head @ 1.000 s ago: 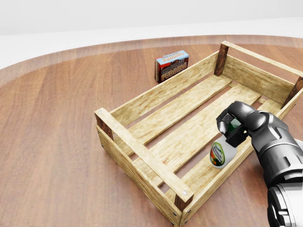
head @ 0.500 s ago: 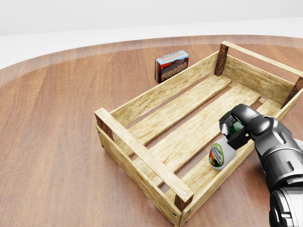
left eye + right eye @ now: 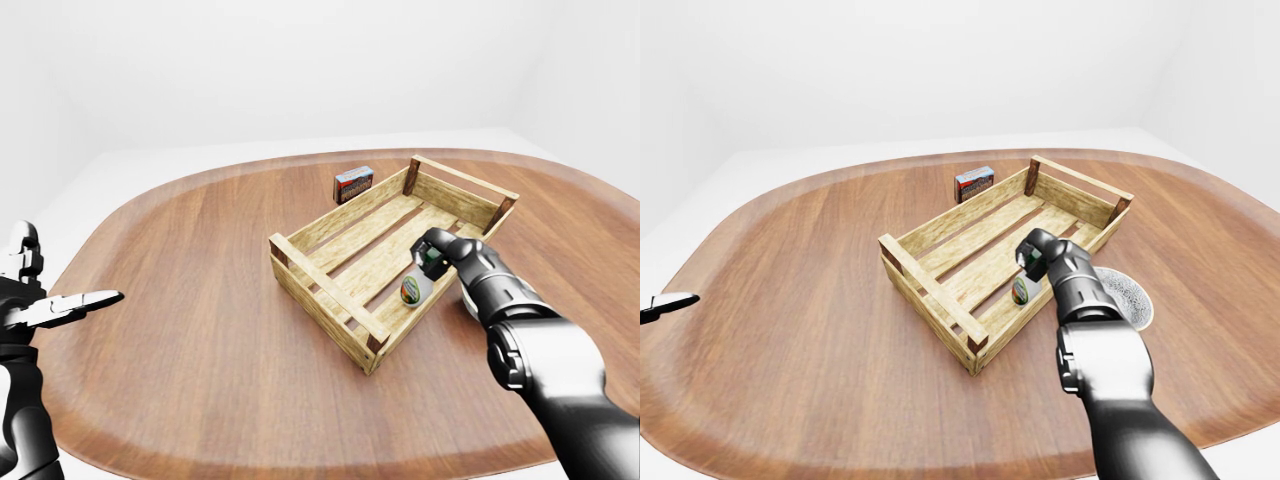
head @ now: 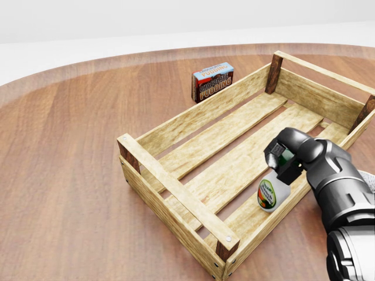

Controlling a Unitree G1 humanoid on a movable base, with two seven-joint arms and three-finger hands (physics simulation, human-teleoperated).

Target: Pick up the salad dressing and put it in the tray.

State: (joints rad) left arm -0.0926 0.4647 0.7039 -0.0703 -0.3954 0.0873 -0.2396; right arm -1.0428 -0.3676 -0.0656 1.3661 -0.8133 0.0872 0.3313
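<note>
The salad dressing bottle is white with a green and red label and a green cap. It hangs tilted inside the wooden slatted tray, near the tray's right-hand side wall. My right hand is shut round the bottle's cap end and holds it just above the tray slats. My left hand is open at the far left of the left-eye view, off the table's edge and far from the tray.
A chocolate pudding box stands on the round wooden table just beyond the tray's far wall. A grey round disc lies on the table to the right of the tray, partly hidden by my right arm.
My right hand has shifted slightly left and down with the bottle, deeper over the tray slats. The tray and pudding box have not moved.
</note>
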